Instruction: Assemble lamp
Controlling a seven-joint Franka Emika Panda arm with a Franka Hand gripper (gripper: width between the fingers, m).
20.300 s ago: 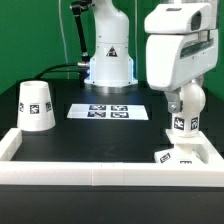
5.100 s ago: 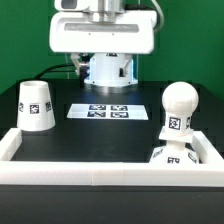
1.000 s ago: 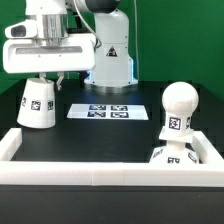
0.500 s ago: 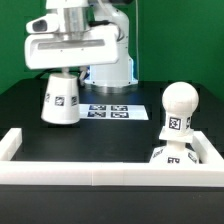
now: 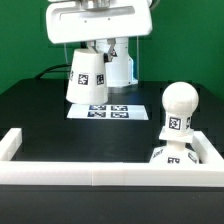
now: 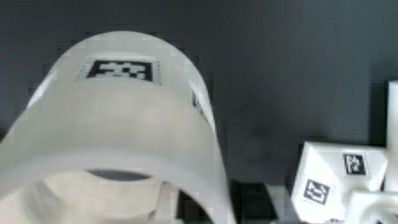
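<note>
I see the shade (image 5: 87, 76) is white plastic. It looks smooth and a bit dull, not shiny. In the wrist view the shade (image 6: 125, 130) looks soft and milky, and its black-and-white tag looks like flat printed paper.

The bulb (image 5: 179, 108) is white plastic too, round and smooth, with a little shine on top. The base (image 5: 172, 156) under it looks like the same smooth white plastic.

The desk (image 5: 40, 115) looks black and dull, with no shine. The marker board (image 5: 113, 110) looks thin, flat and white, like card. The white wall (image 5: 100, 171) around the desk looks smooth and matt. The robot arm's shell (image 5: 98, 22) looks like glossy white plastic.
</note>
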